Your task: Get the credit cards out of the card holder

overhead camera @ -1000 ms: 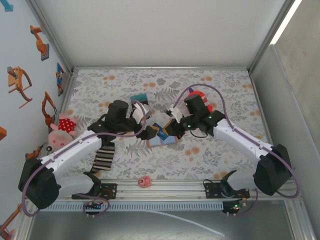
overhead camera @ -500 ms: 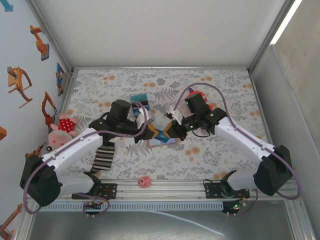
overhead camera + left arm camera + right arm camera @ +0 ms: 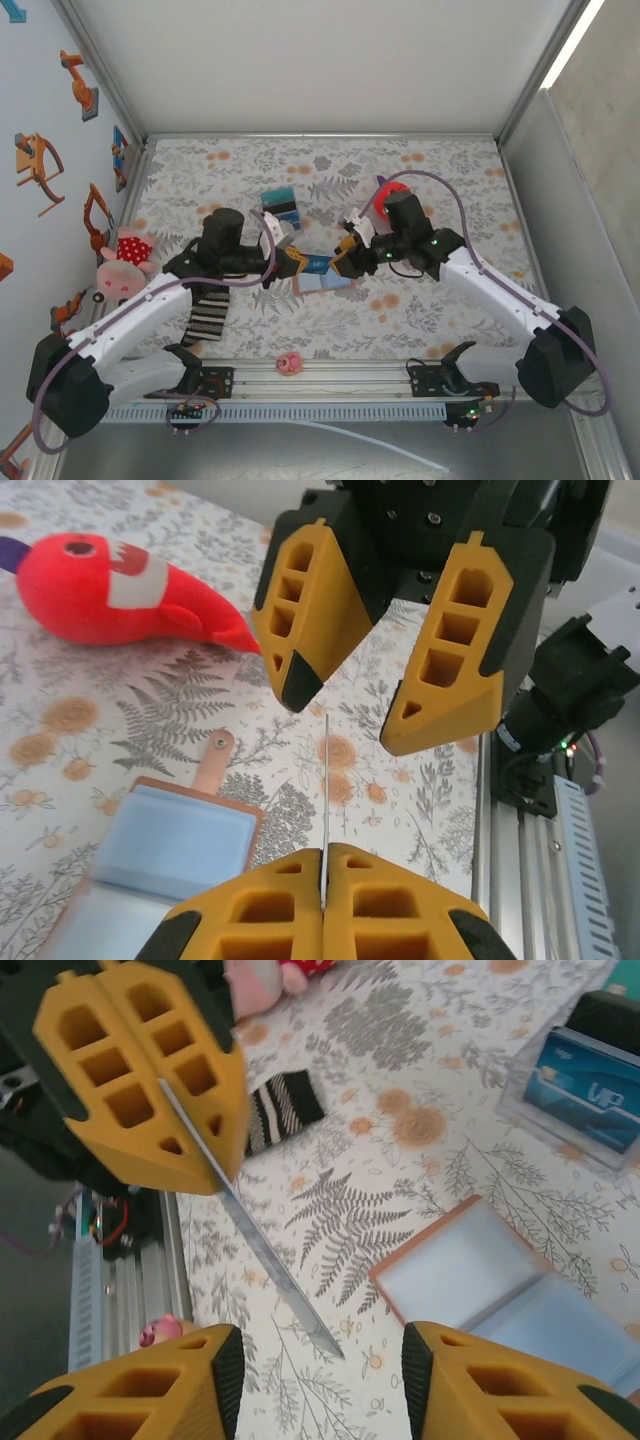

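Note:
The card holder (image 3: 325, 283) lies open on the floral table, tan-edged with blue inner faces (image 3: 175, 840) (image 3: 480, 1280). Just above it a credit card (image 3: 316, 265) hangs in the air. My left gripper (image 3: 290, 262) (image 3: 325, 855) is shut on the card, which shows edge-on as a thin line (image 3: 326, 780). My right gripper (image 3: 343, 262) (image 3: 315, 1380) faces it, open, its fingers to either side of the card's free end (image 3: 290, 1300) and not touching it.
A striped block of cards in a clear case (image 3: 280, 205) (image 3: 590, 1100) sits behind the holder. A red plush (image 3: 390, 190) (image 3: 120, 590) lies beyond the right wrist. A striped sock (image 3: 208, 315), a pink plush (image 3: 125, 262) and a small pink toy (image 3: 289, 362) lie to the left and front.
My left gripper has shut on the card and my right gripper has opened and let it go. Both wrists have shifted slightly.

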